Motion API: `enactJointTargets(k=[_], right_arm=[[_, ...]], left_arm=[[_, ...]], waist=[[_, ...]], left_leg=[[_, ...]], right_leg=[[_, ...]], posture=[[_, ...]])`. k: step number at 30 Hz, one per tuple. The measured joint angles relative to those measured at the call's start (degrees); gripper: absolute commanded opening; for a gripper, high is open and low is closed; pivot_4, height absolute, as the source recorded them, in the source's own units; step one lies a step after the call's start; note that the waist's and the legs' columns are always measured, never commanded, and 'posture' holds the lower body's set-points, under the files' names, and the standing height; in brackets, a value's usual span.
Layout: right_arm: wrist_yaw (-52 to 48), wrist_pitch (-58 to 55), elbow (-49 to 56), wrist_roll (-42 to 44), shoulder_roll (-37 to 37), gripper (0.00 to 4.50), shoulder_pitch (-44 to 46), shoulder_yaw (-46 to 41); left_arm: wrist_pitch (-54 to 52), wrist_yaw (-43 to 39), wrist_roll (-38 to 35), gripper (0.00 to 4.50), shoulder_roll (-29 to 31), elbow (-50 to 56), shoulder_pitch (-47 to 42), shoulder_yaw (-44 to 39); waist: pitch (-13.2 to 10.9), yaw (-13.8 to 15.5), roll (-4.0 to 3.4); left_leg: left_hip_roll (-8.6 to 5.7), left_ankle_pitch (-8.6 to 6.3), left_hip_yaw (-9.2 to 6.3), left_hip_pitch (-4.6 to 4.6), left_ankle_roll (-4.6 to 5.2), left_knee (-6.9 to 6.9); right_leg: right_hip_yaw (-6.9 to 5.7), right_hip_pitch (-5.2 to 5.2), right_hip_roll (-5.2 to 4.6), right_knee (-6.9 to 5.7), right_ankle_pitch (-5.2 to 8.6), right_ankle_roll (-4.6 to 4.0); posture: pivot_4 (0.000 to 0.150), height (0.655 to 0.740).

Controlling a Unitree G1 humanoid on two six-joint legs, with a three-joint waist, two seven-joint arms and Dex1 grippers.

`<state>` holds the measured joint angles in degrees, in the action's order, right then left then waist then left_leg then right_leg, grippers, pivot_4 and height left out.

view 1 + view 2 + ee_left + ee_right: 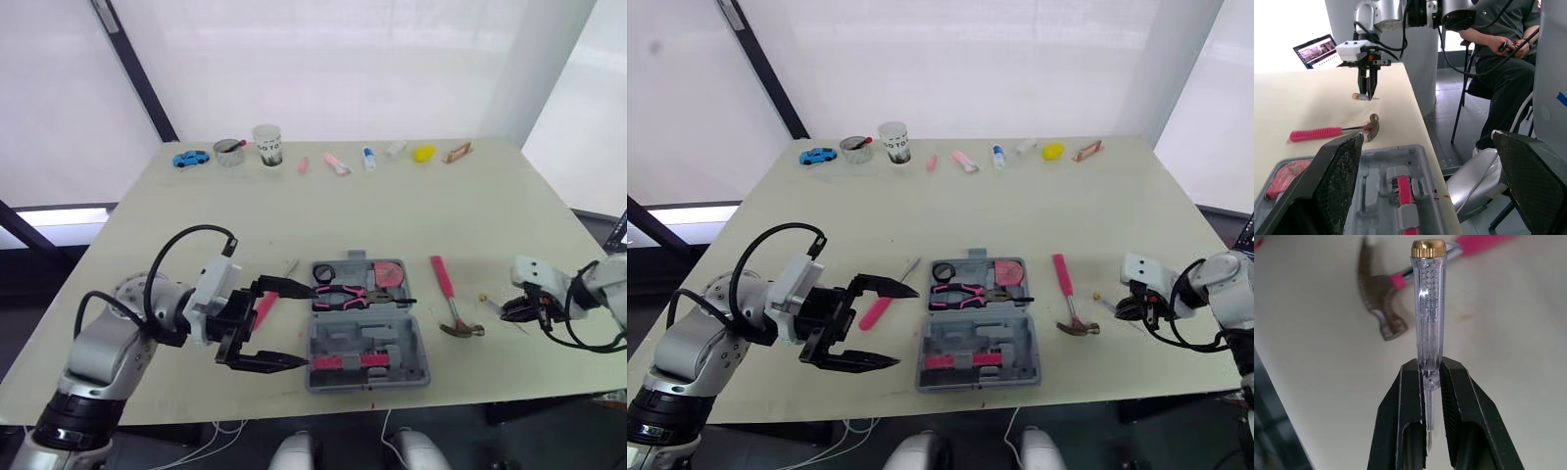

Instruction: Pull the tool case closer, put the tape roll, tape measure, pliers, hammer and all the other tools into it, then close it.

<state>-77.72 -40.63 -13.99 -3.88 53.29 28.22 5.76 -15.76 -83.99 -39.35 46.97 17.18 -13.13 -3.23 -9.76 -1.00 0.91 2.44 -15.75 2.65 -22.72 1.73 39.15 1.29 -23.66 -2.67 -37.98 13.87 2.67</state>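
The grey tool case (364, 364) lies open near the table's front edge. Its far half holds a black tape roll (323, 271), pink-handled pliers (343, 297) and a pink tape measure (390, 274). My left gripper (306, 326) is open, with its fingertips at the case's left edge and a pink screwdriver (265, 305) lying beside it. A pink-handled hammer (449, 292) lies right of the case. Further right, my right gripper (1430, 369) is shut on a clear tester screwdriver (1428, 308), just above the table.
Along the table's far edge stand a blue toy car (191, 158), a tin (229, 152), a paper cup (266, 144) and several small items. The pink screwdriver's thin metal shaft (291, 266) lies left of the case. A seated person (1503, 58) and a laptop (1317, 49) are off the table's right side.
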Motion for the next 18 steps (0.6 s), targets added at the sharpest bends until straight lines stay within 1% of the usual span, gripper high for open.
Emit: enactJointTargets(k=[1,2,4,5,8,10,14,18], right_arm=[[1.2,-4.4,1.5,0.1,-0.1,0.07,0.0,-0.2],[4.3,-13.0,4.2,0.7,-1.2,0.07,-0.1,-1.3],[7.6,-20.2,5.7,1.2,-3.1,0.07,0.2,-2.9],[13.5,-29.4,5.8,1.4,-7.0,0.07,1.4,-5.4],[20.2,-38.5,4.8,1.9,-11.0,0.07,2.6,-7.8],[25.9,-40.8,3.3,1.8,-13.7,0.07,3.9,-9.4],[34.5,-40.0,-2.1,2.1,-18.5,0.07,6.4,-12.1],[40.2,-37.7,-7.3,3.8,-20.6,0.07,8.4,-16.0]], left_arm=[[0.0,0.0,0.0,4.50,0.0,0.0,0.0,0.0],[0.0,0.0,0.0,4.50,0.0,0.0,0.0,0.0],[0.0,0.0,0.0,4.50,0.0,-0.1,0.0,0.0],[0.0,0.0,0.0,4.50,-0.1,-0.2,-0.1,0.2],[0.0,-0.1,0.0,4.50,-0.2,-0.5,-0.3,0.7],[0.0,-0.2,0.1,4.50,-0.3,-1.0,-1.2,1.4],[0.0,-0.7,0.6,4.50,-0.6,-1.6,-2.7,1.6],[0.0,-0.8,1.0,4.50,-0.7,-2.1,-2.8,1.7]], waist=[[0.0,0.0,0.00],[0.0,0.1,0.01],[0.0,0.2,0.02],[0.0,0.2,0.02],[0.0,0.2,0.03],[0.0,0.2,0.07],[0.1,0.1,0.13],[0.3,-0.1,0.54]], left_leg=[[-0.01,0.00,0.01,-0.01,0.00,0.00],[-0.02,0.00,0.02,-0.01,0.00,0.02],[-0.06,0.00,0.04,-0.03,0.00,0.04],[-0.06,0.00,0.06,-0.04,0.00,0.04],[-0.09,0.00,0.08,-0.13,0.00,0.02],[-0.10,0.00,0.08,-0.16,0.00,0.01],[-0.10,0.00,0.13,-0.16,0.00,0.01],[-0.09,0.00,0.12,-0.12,0.00,0.03]], right_leg=[[0.01,-0.01,0.00,0.00,0.00,0.00],[0.00,0.00,0.00,0.01,0.01,0.00],[0.00,0.01,0.00,0.02,0.01,0.00],[0.02,0.00,0.00,0.01,0.00,0.01],[-0.03,-0.01,0.02,0.05,0.01,0.01],[-0.06,-0.01,0.03,0.07,0.01,0.02],[-0.01,-0.01,0.04,0.10,0.01,0.03],[-0.02,0.05,0.05,0.11,-0.02,0.07]], posture=[[0.150,0.7400],[0.150,0.7400],[0.150,0.7400],[0.150,0.7400],[0.150,0.7400],[0.150,0.7400],[0.150,0.7400],[0.150,0.7400]])
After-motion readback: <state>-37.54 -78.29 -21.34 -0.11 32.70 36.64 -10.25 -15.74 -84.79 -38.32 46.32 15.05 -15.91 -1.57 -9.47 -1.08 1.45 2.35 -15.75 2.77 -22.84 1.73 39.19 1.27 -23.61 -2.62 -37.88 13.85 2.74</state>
